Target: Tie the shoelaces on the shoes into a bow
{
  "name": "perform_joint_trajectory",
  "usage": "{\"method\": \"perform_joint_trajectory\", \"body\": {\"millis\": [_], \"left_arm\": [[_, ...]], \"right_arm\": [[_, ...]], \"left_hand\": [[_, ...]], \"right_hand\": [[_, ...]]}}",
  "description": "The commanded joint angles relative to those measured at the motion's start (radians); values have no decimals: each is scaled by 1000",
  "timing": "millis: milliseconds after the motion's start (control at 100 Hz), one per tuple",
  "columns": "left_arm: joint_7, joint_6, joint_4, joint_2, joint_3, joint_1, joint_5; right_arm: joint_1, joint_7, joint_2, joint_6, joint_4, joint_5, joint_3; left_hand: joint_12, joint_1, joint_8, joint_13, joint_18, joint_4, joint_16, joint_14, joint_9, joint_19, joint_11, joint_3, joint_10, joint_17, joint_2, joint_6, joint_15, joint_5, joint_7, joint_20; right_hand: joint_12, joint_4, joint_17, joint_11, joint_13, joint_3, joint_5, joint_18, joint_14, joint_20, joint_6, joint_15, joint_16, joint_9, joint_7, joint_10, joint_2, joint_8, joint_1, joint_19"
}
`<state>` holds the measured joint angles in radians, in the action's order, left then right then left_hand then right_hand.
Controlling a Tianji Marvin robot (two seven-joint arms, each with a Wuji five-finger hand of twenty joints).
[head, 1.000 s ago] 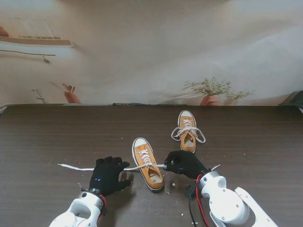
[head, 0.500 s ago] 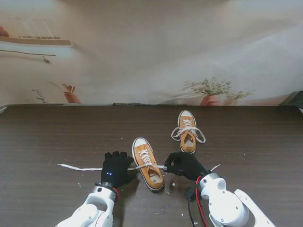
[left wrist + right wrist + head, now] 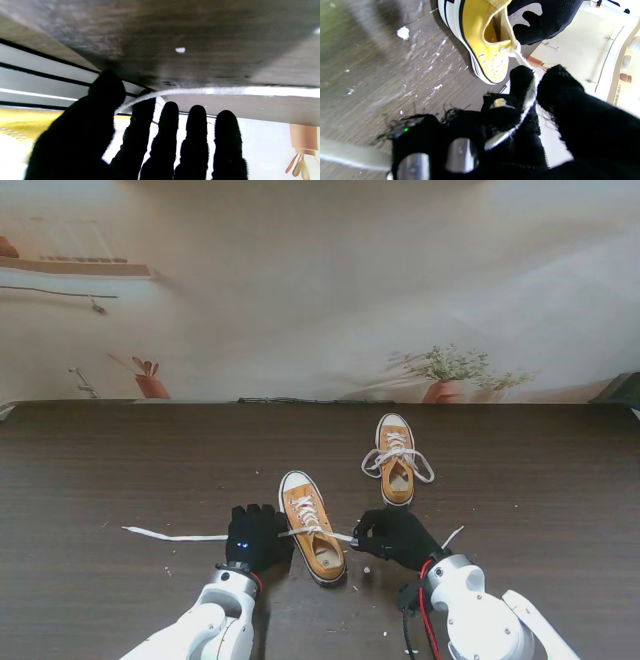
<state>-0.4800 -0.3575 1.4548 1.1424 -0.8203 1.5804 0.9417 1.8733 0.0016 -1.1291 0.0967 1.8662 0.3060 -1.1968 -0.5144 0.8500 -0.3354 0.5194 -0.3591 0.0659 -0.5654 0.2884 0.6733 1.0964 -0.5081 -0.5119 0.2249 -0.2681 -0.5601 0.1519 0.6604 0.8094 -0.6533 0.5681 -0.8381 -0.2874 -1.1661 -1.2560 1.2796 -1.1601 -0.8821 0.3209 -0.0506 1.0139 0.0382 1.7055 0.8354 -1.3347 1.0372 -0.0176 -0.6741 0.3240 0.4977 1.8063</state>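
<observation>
On the dark wood-grain tabletop (image 3: 120, 470) two yellow sneakers lie well apart. The nearer shoe (image 3: 312, 526) sits between the two black-gloved hands, its toe pointing away from the robot and slightly left. The farther shoe (image 3: 396, 457) lies beyond it and to the right, with its white laces (image 3: 398, 455) already tied in a bow, not held by anything.

The left hand (image 3: 254, 536) is just beside the nearer shoe's left side. In the left wrist view its fingers (image 3: 170, 140) are extended side by side, with the thumb raised next to them, and the left lace end (image 3: 175, 535) runs past the fingertips; whether the thumb and forefinger actually pinch the lace cannot be told (the glove is a dark silhouette there). From the stand's view this lace trails flat across the tabletop far out to the left.

The right hand (image 3: 396, 536) is just beside the shoe's right side. The right wrist view shows its thumb and forefinger closed on the right lace end (image 3: 528, 96), which runs taut from the shoe's top eyelets into the pinch; a short tail shows beyond the hand on the right. Small white crumbs (image 3: 403, 32) are scattered on the tabletop near the shoe.
</observation>
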Motion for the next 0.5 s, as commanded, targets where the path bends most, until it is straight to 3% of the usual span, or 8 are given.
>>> {"method": "perform_joint_trajectory", "body": {"millis": [0,130,240,280,350,390,430,490], "left_arm": [[14,-9,-8,11,6,-13,-2],[-20,-6,-56,23,32,-43,-21],[-17,8,-65,23,34,-47,-31],[-13,21,-61,20,28,-42,-31],[6,43,-43,9,8,-24,-19],[17,68,-29,2,-11,-9,-11],[17,92,-18,1,-31,8,-14],[7,138,-8,-2,-60,31,-17]], "right_arm": [[12,16,6,-3,6,-5,-4],[22,21,7,-10,10,-7,-9],[25,21,8,-15,12,-5,-8],[27,22,8,-17,13,-5,-8],[30,18,8,-18,17,-1,-8],[32,16,8,-19,19,1,-8],[34,13,7,-18,21,4,-8],[37,11,7,-18,24,9,-9]], "left_hand": [[-24,69,37,34,-48,7,-1,-12,15,41,-23,44,0,-16,-14,-74,29,3,-7,24],[-29,117,45,57,-43,10,-8,-16,42,75,-41,89,-6,-33,31,-98,56,6,-71,40],[-25,201,74,48,-39,-8,-4,-13,50,80,-47,207,-11,-17,171,-111,63,45,-137,48],[-22,219,38,24,-35,-8,-2,-7,27,66,-39,236,-2,10,204,-89,55,37,-179,44],[-23,247,-108,-52,-15,-10,9,-3,-45,-9,-28,311,12,90,280,-77,16,-55,-278,11],[-21,293,-185,-97,-11,-37,20,6,-85,-63,-17,400,28,139,325,-55,-13,-110,-327,-20],[-18,294,-234,-128,-16,-54,32,21,-109,-121,-8,394,47,176,322,-22,-40,-144,-375,-50],[-18,139,-298,-151,-28,-67,66,53,-110,-221,-1,131,87,216,220,4,-92,-161,-476,-115]], "right_hand": [[-11,-20,-35,-20,31,-16,-5,0,24,15,8,79,21,-16,-3,25,10,-21,29,288],[-11,-20,-35,-20,31,-13,-10,1,22,16,11,79,21,-18,-1,26,19,-21,34,288],[-11,-19,-35,-20,31,-11,-13,1,21,16,12,79,21,-20,0,24,28,-21,38,288],[-11,-20,-35,-20,31,-8,-14,1,21,16,12,79,21,-20,0,24,33,-21,39,288],[-11,-20,-35,-20,31,-6,-17,2,20,16,10,80,21,-21,0,26,37,-20,42,288],[-11,-20,-35,-20,31,-4,-17,3,19,16,11,80,22,-22,0,26,39,-21,42,288],[-12,-20,-35,-20,30,-3,-19,4,18,16,10,80,22,-23,1,28,40,-20,43,288],[-12,-19,-35,-21,30,-3,-21,4,17,16,10,81,22,-24,1,27,43,-20,44,288]]}}
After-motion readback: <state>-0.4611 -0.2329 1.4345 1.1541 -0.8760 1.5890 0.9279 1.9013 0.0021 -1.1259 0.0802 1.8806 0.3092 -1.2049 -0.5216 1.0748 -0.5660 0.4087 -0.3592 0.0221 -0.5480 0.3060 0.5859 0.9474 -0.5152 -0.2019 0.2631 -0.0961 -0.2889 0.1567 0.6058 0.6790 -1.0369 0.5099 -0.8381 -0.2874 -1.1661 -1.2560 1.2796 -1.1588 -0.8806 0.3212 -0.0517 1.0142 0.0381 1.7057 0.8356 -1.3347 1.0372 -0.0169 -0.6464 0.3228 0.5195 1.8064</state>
